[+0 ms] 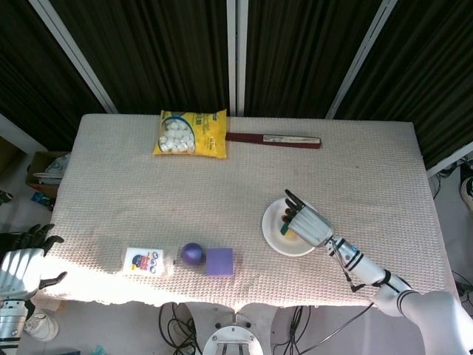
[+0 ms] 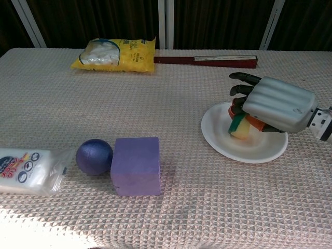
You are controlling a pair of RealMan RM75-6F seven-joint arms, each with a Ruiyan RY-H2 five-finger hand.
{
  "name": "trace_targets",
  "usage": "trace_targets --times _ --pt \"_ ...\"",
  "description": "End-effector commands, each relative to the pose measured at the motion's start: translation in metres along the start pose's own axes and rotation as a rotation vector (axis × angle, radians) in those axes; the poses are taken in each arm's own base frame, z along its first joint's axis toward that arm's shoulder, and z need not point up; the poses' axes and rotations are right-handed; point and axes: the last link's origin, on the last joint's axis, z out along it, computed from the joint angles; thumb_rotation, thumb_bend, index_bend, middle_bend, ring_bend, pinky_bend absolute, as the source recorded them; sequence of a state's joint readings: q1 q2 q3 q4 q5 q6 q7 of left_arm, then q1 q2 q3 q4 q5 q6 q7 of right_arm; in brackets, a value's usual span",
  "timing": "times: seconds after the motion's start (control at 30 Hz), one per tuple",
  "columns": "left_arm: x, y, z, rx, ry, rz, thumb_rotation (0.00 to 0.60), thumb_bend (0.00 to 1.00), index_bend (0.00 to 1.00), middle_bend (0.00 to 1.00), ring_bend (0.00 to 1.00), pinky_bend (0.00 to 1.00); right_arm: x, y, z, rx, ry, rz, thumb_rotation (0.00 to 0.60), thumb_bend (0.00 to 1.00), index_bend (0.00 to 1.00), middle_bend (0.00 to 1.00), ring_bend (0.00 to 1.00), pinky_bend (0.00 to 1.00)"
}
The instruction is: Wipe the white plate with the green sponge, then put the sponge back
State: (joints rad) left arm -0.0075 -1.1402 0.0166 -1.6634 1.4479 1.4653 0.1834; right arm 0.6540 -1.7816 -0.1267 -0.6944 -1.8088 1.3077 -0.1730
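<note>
Dark slatted wall (image 1: 148,52) behind table (image 1: 133,185)

The right hand (image 2: 274,105) covers the top of the green sponge (image 2: 238,126) and the far right part of the white plate (image 2: 228,145), but the sponge can be seen resting on the plate. The left hand (image 1: 22,265) (seen only in the head view) hangs off the surface's near left corner, its arm cut by the picture's edge. The print on the packet (image 2: 23,171) at the near left edge is too small to read, and the chest view crops the packet.

Sponge (image 2: 239,126) on plate (image 2: 220,141) — ball (image 2: 94,156) seemingly touching block (image 2: 136,165).
</note>
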Motion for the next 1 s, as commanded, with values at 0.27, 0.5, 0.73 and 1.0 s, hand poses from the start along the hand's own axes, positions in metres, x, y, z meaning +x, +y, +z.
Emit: trace_targets --times 0.27,0.5,0.73,1.0 --pt "0.000 -0.006 -0.004 0.018 0.000 0.001 0.600 0.03 0.34 0.12 0.08 0.16 0.018 -0.023 0.062 -0.030 0.125 -0.004 0.600 0.72 0.97 0.47 0.23 0.01" --pt "0.002 -0.009 -0.005 0.016 0.007 0.002 0.600 0.03 0.34 0.12 0.08 0.16 0.032 -0.014 0.061 -0.064 0.209 0.042 0.600 0.72 0.97 0.47 0.23 0.01" --pt "-0.001 -0.007 -0.003 0.013 0.002 -0.009 0.600 0.03 0.34 0.12 0.08 0.16 0.024 0.004 0.002 -0.063 0.166 0.027 0.600 0.72 0.97 0.48 0.23 0.00" --pt "-0.002 -0.004 -0.001 0.007 -0.001 -0.008 0.600 0.03 0.34 0.12 0.08 0.16 0.005 0.008 -0.035 -0.034 0.032 -0.014 0.600 0.73 0.98 0.48 0.24 0.00"
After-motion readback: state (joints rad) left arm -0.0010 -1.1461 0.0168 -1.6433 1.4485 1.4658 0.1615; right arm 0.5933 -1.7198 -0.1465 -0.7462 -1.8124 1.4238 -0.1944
